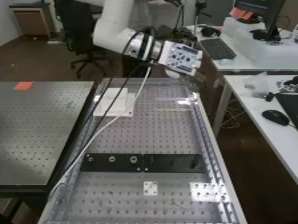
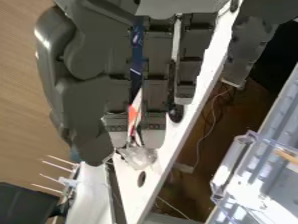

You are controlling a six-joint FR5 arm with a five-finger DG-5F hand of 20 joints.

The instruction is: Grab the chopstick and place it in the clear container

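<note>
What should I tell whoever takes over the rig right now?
Hand: raised by the far end of the bench; can't tell whether it holds anything.
Container: the clear container is on the bench.
Chopstick: a light wooden strip, possibly it, shows at the container; inside or behind is unclear.
Done: placing, if that's it inside.
Left: confirm; otherwise place it.

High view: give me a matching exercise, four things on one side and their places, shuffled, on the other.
Things
1. Orange note
2. Black strip
3. Computer mouse
4. Office chair

Places
A. On the nearer white desk
B. On the floor past the tables' far ends
C. On the metal table at the view's left
D. Across the middle bench

Pairs: 1-C, 2-D, 3-A, 4-B
</note>
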